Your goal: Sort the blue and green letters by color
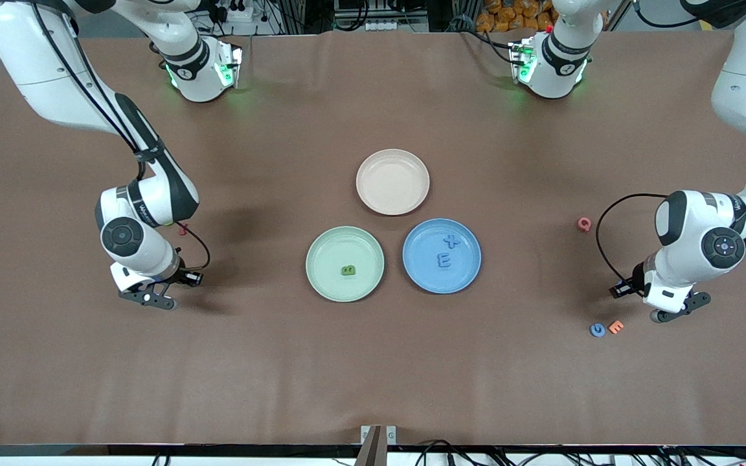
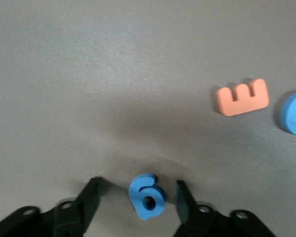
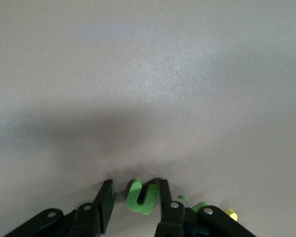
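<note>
Letters part sorted. In the front view, at centre frame, the green plate (image 1: pixel 321 278) has one green letter (image 1: pixel 348 271); the blue plate (image 1: pixel 470 272) beside it has a blue E (image 1: pixel 443 261) and a blue X (image 1: pixel 452 243). The pink plate (image 1: pixel 392 182) sits above both.

Left to do, I'd judge: a blue G (image 1: pixel 598 330) low in frame by the orange E (image 1: pixel 616 327), plus the two pieces now being picked and a green one by the right gripper.

Wrist views show what the front view hides, since there the arms cover both pieces:
- Left gripper (image 2: pixel 138 181): down at the table, jaws apart w/ a blue 6 (image 2: pixel 147 197) between, gaps both sides, so not gripped yet.
- Right gripper (image 3: pixel 135 181): straddles a green U (image 3: pixel 140 197), one finger about touching, gap at the other, not clamped.
- A green bit (image 3: pixel 200 205) and a yellow bit (image 3: pixel 230 213) peek out by the right gripper; can't read them.
</note>
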Robot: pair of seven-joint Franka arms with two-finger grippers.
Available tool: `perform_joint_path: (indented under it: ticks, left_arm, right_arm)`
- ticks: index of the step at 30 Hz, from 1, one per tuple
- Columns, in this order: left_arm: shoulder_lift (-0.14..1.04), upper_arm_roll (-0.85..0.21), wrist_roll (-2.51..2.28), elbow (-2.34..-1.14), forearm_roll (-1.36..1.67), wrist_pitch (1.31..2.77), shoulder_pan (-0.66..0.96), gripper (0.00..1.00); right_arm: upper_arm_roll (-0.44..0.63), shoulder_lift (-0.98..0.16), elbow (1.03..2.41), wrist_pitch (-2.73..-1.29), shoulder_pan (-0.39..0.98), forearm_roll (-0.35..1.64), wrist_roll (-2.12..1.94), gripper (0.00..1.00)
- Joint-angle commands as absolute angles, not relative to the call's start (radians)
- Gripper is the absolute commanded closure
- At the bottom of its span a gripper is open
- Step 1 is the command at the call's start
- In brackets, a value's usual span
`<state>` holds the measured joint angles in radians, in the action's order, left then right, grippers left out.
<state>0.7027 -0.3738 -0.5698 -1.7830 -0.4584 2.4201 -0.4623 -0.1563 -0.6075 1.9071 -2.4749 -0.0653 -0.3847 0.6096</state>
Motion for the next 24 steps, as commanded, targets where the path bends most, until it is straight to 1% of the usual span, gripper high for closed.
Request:
perform_joint_path:
  ticks: [1,7,10,12,15,24]
  left_arm:
    - [0.696,-0.368,-0.578,-1.784,-0.456,2.375,-0.443,1.00]
    - [0.689,-0.373,-0.583,-1.770,-0.453,2.362,-0.407,1.00]
    - [0.683,-0.376,-0.586,-1.747,-0.445,2.323,-0.384,1.00]
    - [0.678,-0.377,-0.598,-1.732,-0.443,2.293,-0.359,1.00]
    - [0.670,-0.379,-0.633,-1.720,-0.443,2.263,-0.312,1.00]
    - [0.649,-0.387,-0.805,-1.718,-0.440,2.249,-0.134,1.00]
  right_arm:
    - [-0.161,-0.626,1.902,-2.480,-0.083,-0.426,0.621,0.72]
    - [-0.161,-0.626,1.902,-2.480,-0.083,-0.428,0.617,0.78]
    - [-0.161,-0.624,1.901,-2.477,-0.083,-0.428,0.617,0.81]
    - [-0.161,-0.624,1.901,-2.477,-0.083,-0.426,0.615,0.84]
    - [-0.161,-0.621,1.898,-2.473,-0.083,-0.426,0.614,0.84]
    - [-0.166,-0.603,1.868,-2.441,-0.078,-0.414,0.615,0.85]
